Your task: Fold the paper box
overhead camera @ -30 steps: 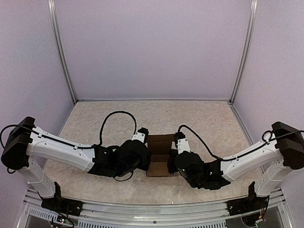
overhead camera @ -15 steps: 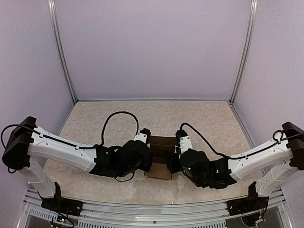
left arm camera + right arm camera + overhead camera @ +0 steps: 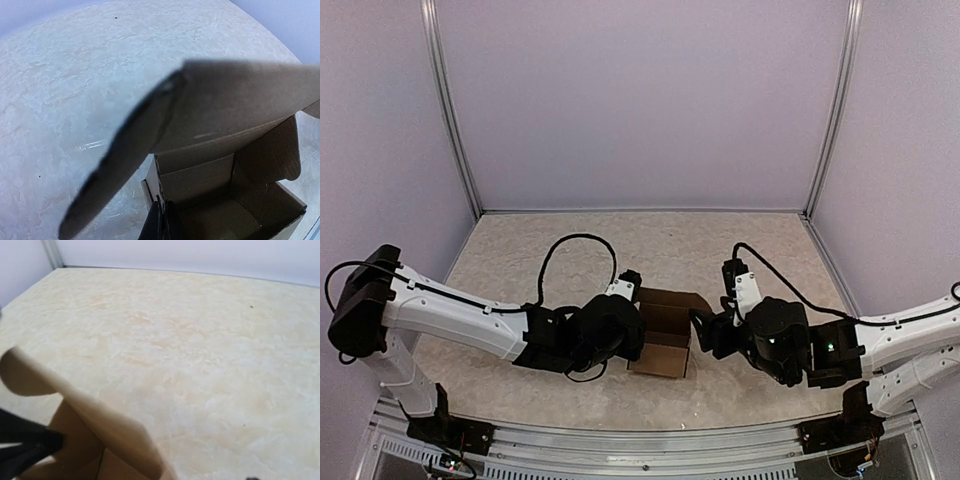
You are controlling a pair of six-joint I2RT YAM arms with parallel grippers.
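The paper box is brown cardboard standing half-formed on the table between the two arms, its top open. In the left wrist view a wide lid flap stands up over the hollow inside. My left gripper is shut on the box's left wall, the fingertips pinching its upper edge. My right gripper is open just off the box's right side, with nothing in it. The right wrist view shows a curved flap of the box at the lower left; a black finger of the gripper shows at the left edge.
The beige mottled table runs back to pale walls with metal corner posts. Black cables loop above each wrist. A rail runs along the near edge between the arm bases.
My right gripper opened, let go of the box's right side and drew back to the right. The left gripper kept its grip on the left wall.
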